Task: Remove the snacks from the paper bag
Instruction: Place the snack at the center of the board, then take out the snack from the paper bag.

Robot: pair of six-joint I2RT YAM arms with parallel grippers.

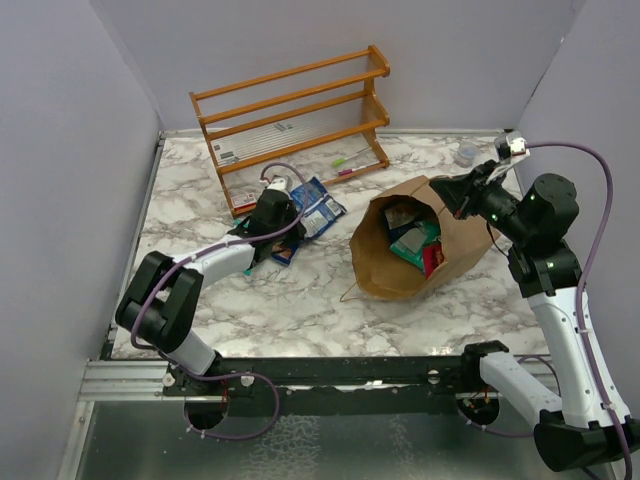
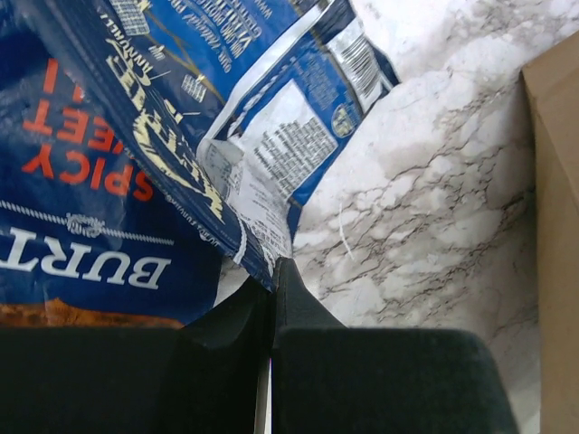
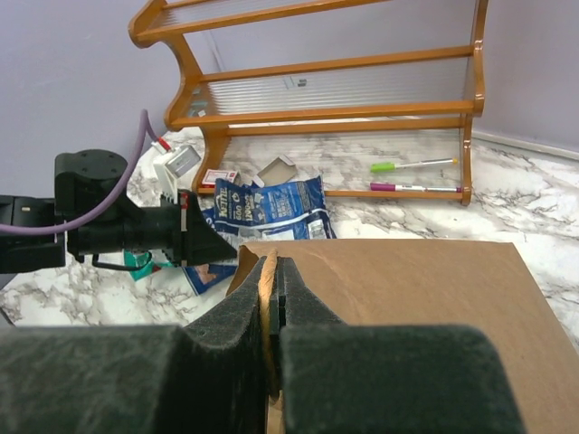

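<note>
A: Left claw (image 2: 273,271) clenched, tips pressed together. The corner of a crumpled blue packet (image 2: 262,81) runs down into the pinch.
B: Anything under it?
A: Second blue packet (image 2: 81,226), orange lettering, lying flat on the marble surface (image 2: 434,181). In the top view both sit left of centre, just below the wooden rack (image 1: 290,110) at upper middle.
B: Right claw?
A: Right claw (image 3: 271,267) clamped on a strip of brown paper at the edge of the paper bag (image 3: 407,298). The top view puts that grip at the bag's upper right.
B: Bag position?
A: On its side, centre-right of the frame, mouth open toward the lower left. Near the blue packets, with marble showing between.
B: Contents?
A: Teal packet (image 1: 415,243) in the mouth, a dark packet (image 1: 400,215) above it, something red (image 1: 433,260) at its lower right. They overlap, so I cannot tell the exact count.
B: Rack?
A: Green marker (image 3: 412,165) and pink marker (image 3: 416,187) on the bottom shelf.
</note>
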